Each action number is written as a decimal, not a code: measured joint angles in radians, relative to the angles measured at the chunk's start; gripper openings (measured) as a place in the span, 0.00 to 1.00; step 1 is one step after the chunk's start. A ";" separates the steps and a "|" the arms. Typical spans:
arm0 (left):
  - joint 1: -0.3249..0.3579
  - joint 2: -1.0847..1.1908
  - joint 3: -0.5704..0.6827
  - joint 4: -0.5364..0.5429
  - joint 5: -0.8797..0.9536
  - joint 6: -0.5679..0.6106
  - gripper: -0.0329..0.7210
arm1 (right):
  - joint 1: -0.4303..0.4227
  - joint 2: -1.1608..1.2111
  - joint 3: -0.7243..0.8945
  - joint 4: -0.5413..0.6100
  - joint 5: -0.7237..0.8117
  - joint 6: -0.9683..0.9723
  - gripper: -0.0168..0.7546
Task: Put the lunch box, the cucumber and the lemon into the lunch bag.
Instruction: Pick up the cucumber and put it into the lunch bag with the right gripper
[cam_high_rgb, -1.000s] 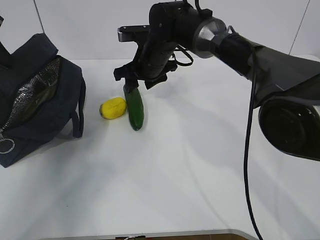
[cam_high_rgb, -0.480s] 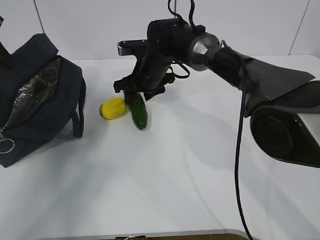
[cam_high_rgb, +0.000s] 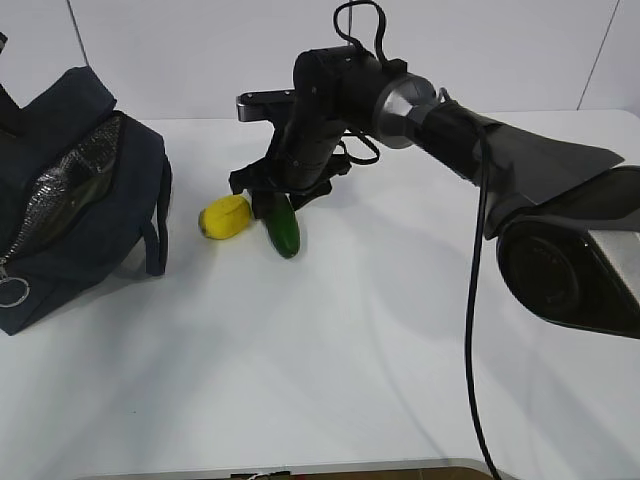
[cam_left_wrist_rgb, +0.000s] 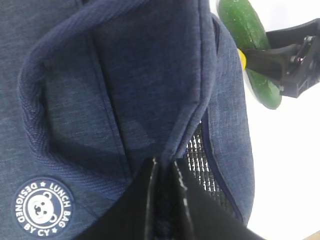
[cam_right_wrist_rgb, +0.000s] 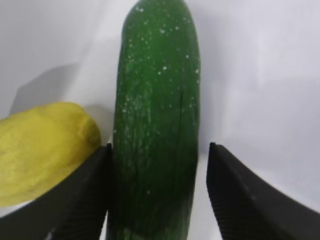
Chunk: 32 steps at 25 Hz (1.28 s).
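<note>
- The worktop (cam_high_rgb: 330, 350) is plain white and matte, with a pale wall behind it.
- At the far left my lunch bag (cam_high_rgb: 75, 200) sits on it, navy fabric, its mouth gaping to show silver foil lining and a ring pull (cam_high_rgb: 12, 291) hanging at the front.
- My left jaws (cam_left_wrist_rgb: 162, 200) are pressed together, pinching the lunch bag's rim fabric beside a padded handle (cam_left_wrist_rgb: 75, 90).
- Just right of the bag lies the lemon (cam_high_rgb: 225, 216), close to the cucumber (cam_high_rgb: 282, 227).
- My right jaws (cam_right_wrist_rgb: 157, 195) are spread around the cucumber's middle; one finger sits between it and the lemon, the other stands clear.
</note>
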 joint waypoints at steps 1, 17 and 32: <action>0.000 0.000 0.000 0.000 0.000 0.000 0.06 | 0.000 0.001 0.000 0.000 0.001 0.000 0.64; 0.000 0.000 0.000 0.015 -0.008 0.000 0.06 | 0.000 0.002 -0.020 -0.006 0.102 0.000 0.47; 0.000 0.000 0.000 0.049 -0.022 0.000 0.06 | 0.000 0.004 -0.362 0.300 0.199 0.000 0.47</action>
